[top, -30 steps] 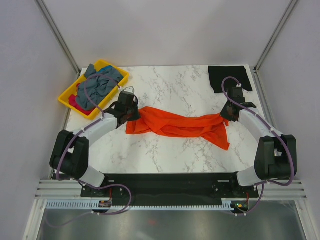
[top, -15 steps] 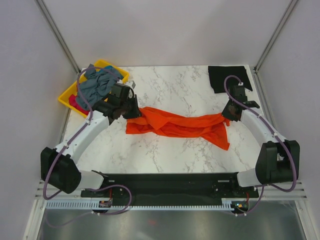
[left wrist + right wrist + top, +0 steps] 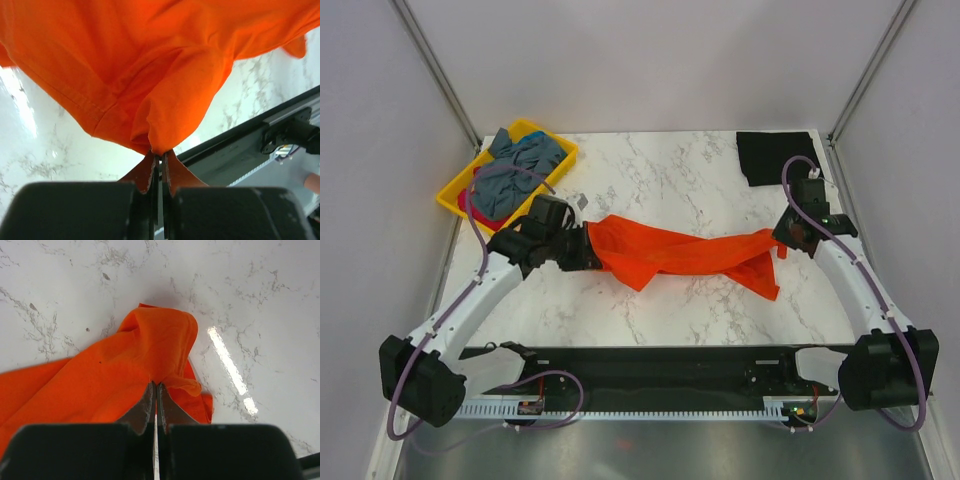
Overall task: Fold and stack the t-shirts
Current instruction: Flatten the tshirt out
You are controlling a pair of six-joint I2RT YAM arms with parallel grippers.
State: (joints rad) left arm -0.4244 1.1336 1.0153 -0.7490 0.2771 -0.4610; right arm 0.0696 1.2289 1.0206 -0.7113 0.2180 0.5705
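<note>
Currently both hands are fully closed on the orange t-shirt (image 3: 690, 255). It is strung between them across the middle of the tabletop (image 3: 670, 180) as a bunched, twisted band rather than a flat sheet.

- **Left hand (image 3: 159, 160):** the jaws are pressed together on a small gather of cloth at the very tips, beside a stitched hem. I cannot tell which part of the garment this is.
- **Right hand (image 3: 154, 390):** the jaws are likewise shut on a narrow pinch at the opposite end, and a loose fold of cloth lies on the marble just beyond the tips.
- **Other task items:** the black t-shirt (image 3: 775, 155) lies flat at the far right corner, near the right arm. The grey-blue shirts (image 3: 520, 165) are heaped in the yellow tray (image 3: 455, 195) at the far left, with a trace of pink beneath them.

**Assessment:** the task appears to be at an early stage, as the orange garment is not yet spread.

**Risks:**
- Both grips are shallow, so drawing the hands further apart could pull the cloth out of one pinch and drop that end.
- The twist along the band means that laying the shirt down as it is would likely leave creased, overlapping layers that are unfit for folding.
- The sagging right portion may drag on the marble and bunch further.
- A wide swing of the right arm could disturb the black shirt.
</note>
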